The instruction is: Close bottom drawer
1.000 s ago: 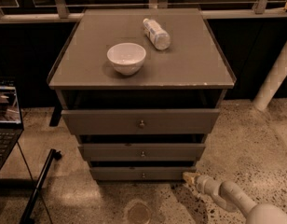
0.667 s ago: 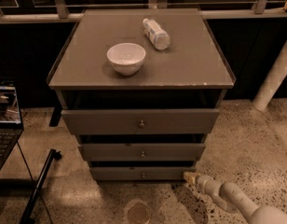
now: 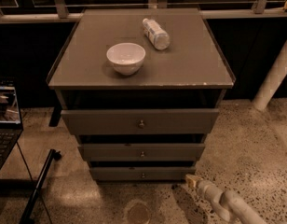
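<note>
As before, gripper (image 3: 190, 179) beside bottom drawer (image 3: 120, 173)

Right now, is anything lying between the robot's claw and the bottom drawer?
No. In the camera view the gripper sits low by the right end of the bottom drawer, with no floor showing between them.

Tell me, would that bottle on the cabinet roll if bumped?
Probably: the bottle lies on its side on the flat cabinet top, so it may roll. It looks plastic, likely light. The gripper sits low beside the bottom drawer.
</note>
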Available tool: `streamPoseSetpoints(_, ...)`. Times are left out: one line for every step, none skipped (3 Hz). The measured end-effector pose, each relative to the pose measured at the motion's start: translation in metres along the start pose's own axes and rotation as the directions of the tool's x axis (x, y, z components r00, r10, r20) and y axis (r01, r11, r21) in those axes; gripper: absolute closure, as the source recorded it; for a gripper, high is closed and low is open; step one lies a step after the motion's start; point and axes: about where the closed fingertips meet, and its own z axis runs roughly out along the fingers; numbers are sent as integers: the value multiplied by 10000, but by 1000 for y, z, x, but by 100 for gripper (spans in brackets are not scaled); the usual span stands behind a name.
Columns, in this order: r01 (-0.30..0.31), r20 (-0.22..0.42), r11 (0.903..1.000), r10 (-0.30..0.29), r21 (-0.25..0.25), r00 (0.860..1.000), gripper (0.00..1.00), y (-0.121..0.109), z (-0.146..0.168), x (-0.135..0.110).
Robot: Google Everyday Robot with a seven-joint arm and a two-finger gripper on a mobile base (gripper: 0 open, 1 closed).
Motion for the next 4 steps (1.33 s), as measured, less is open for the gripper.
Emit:
streamPoseSetpoints(-1004, 891, 9913, 929, 849, 9917, 100, 5, -16, 25)
streamPoseSetpoints(-1311, 1409, 9872, 1176, 912, 9830, 82, 5, -18, 7)
streamPoseSetpoints(-1294, 1377, 9875, 1164, 902, 9836, 58, 5, -17, 9)
streamPoseSetpoints(-1294, 1376, 9875, 1163, 900, 9836, 34, 6, -17, 9)
